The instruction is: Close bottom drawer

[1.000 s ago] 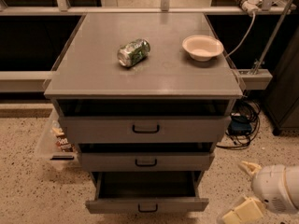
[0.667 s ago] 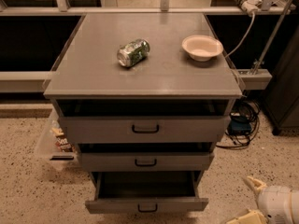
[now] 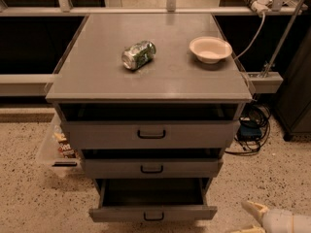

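Bottom drawer [image 3: 153, 212] stays open; hand [image 3: 247, 219] has sunk almost straight down.

Your pincer [image 3: 249, 221], low at the right, has smooth cream plastic fingers, spread apart. Just left of it, the bottom drawer [image 3: 184, 213] looks like matt grey metal. Above and left of it, the tabletop [image 3: 97, 76] has a faint sheen, the can [image 3: 138, 55] is shiny metal and the bowl [image 3: 210, 48] is matt.

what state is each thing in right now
bottom drawer: open, pulled out furthest
middle drawer: slightly open
top drawer: partly open
can: lying on its side on the cabinet top
bowl: upright, looks empty
gripper: low, right of the bottom drawer, fingers apart, holding nothing
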Controlling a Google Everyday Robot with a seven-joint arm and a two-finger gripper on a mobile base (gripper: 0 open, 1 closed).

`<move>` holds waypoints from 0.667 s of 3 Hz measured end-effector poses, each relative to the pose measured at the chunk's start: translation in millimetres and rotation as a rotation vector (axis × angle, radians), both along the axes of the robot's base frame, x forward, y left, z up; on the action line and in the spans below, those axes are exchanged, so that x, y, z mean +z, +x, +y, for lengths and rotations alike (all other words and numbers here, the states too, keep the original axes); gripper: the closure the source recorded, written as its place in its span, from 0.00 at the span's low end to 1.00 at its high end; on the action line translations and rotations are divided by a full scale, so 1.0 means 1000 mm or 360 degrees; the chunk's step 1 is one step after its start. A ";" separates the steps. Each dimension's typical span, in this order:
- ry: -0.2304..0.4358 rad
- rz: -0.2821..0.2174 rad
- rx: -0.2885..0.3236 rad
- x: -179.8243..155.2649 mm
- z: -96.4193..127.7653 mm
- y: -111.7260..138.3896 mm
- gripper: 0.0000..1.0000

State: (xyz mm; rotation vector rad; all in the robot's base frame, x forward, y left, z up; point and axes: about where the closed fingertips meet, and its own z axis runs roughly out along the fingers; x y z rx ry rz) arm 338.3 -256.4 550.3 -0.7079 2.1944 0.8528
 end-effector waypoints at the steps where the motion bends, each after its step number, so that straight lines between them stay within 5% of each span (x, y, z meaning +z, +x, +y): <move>1: 0.0000 0.0000 0.0001 0.000 0.000 0.000 0.43; 2: 0.0000 0.0000 0.0001 0.000 0.000 0.000 0.64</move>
